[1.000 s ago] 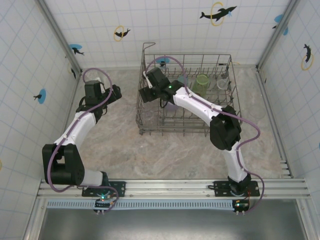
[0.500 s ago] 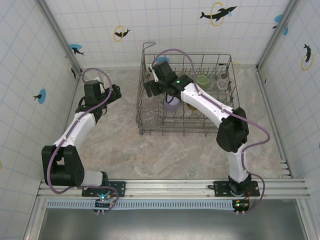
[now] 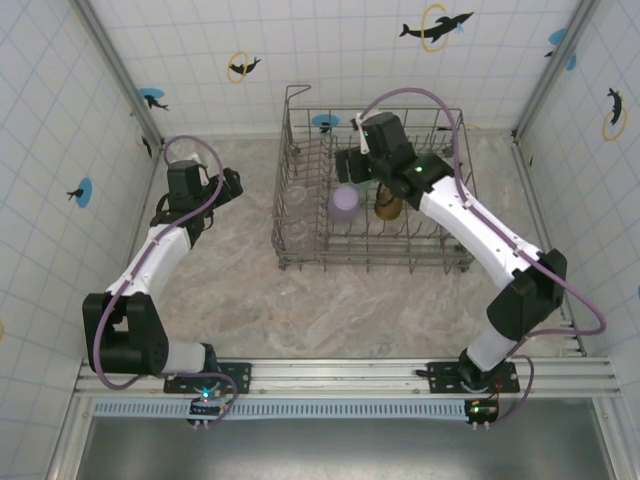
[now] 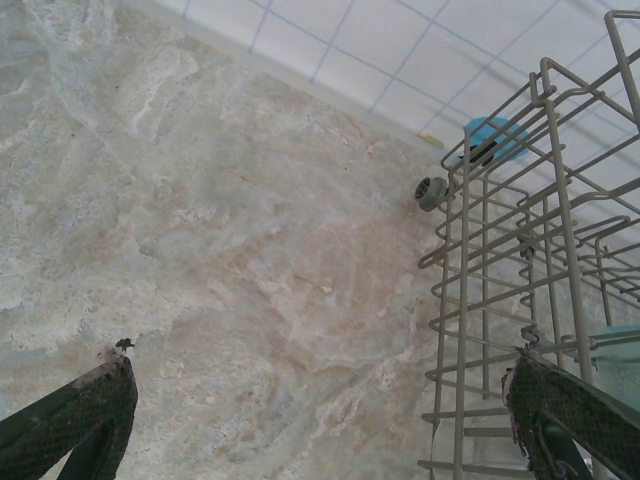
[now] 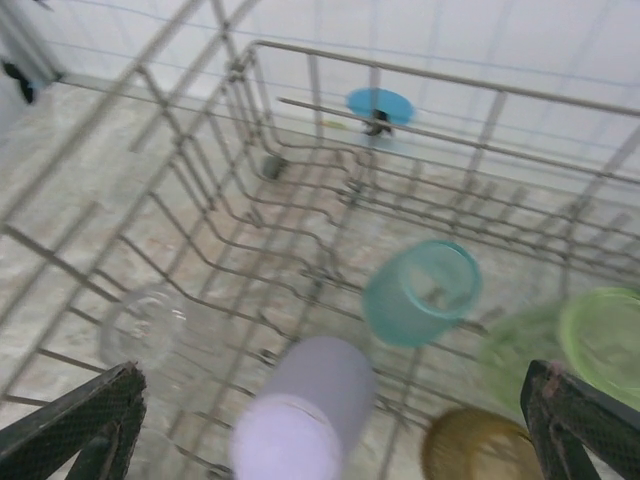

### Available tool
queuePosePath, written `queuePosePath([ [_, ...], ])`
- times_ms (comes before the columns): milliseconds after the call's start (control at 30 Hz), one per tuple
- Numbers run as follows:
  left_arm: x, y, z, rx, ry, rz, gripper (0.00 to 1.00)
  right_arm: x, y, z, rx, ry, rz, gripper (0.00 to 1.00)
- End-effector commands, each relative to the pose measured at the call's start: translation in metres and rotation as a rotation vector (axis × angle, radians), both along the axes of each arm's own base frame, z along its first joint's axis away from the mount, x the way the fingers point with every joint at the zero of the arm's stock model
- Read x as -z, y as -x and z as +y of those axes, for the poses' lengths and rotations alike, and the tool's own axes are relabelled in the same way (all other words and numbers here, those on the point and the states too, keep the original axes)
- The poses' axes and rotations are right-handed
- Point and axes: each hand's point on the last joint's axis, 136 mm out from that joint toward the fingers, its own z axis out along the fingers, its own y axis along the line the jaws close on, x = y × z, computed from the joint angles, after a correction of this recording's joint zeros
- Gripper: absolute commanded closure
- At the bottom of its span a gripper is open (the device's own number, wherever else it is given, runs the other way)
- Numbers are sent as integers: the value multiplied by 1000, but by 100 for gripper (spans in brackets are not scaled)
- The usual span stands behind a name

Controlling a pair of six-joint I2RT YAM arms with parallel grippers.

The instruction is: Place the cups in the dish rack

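**Tiled cell, marble table, rack with cups: both jaws wide**

Surface and room: the table (image 3: pixel 240 290) is pale veined marble. White tiled walls (image 3: pixel 200 40) stand on three sides and carry fish stickers (image 3: pixel 436 26). A metal rail (image 3: pixel 330 375) along the near edge holds both arm bases.

Rack (image 3: pixel 300 255): grey wire, standing on the far middle of the table. Its long axis runs left to right, parallel to the back wall, and its tines point up.

Top view:
- The lavender cup (image 3: pixel 343 203) sits mid-rack with its long axis near upright and a closed round end up.
- The amber cup (image 3: pixel 388 208) is just to its right.
- Two clear cups (image 3: pixel 294 196) stand in the rack's left column.
- The left gripper (image 3: pixel 232 186) hangs over bare table left of the rack.
- The right gripper (image 3: pixel 350 166) hangs over the rack's far middle.

Left wrist view: the left gripper (image 4: pixel 318 400) has its jaws wide with marble and the rack's wire edge between the fingers (image 4: pixel 80 420). A rack wheel (image 4: pixel 433 192) rests on the table.

Right wrist view (blurred):
- The right gripper (image 5: pixel 332 378) has its jaws wide and holds nothing.
- The teal cup (image 5: pixel 422 292) leans among the tines with one round end turned up toward the camera.
- The lime cup (image 5: pixel 605 335) is at the right edge.
- The lavender cup (image 5: pixel 300 415) slants toward the lower left.
- The amber cup (image 5: pixel 475 445) is beside the lavender cup.
- A clear cup (image 5: pixel 145 325) is at the left.
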Motion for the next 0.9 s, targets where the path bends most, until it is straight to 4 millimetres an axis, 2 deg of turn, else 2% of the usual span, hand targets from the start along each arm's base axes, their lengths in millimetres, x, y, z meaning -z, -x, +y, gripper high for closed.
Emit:
queuePosePath([
  [0, -8, 5, 2, 8, -9, -11, 3, -19, 7, -37, 102, -61, -58, 0],
  [200, -10, 5, 3, 1, -10, -14, 3, -20, 14, -111, 269, -175, -87, 0],
  [433, -8, 5, 2, 3, -7, -9, 3, -11, 16, -182, 436, -177, -77, 0],
  [567, -6, 5, 2, 3, -5, -3, 3, 5, 18, -232, 616, -178, -11, 0],
  [867, -4, 5, 4, -3, -12, 4, 3, 52, 40, -314, 926, -267, 91, 0],
])
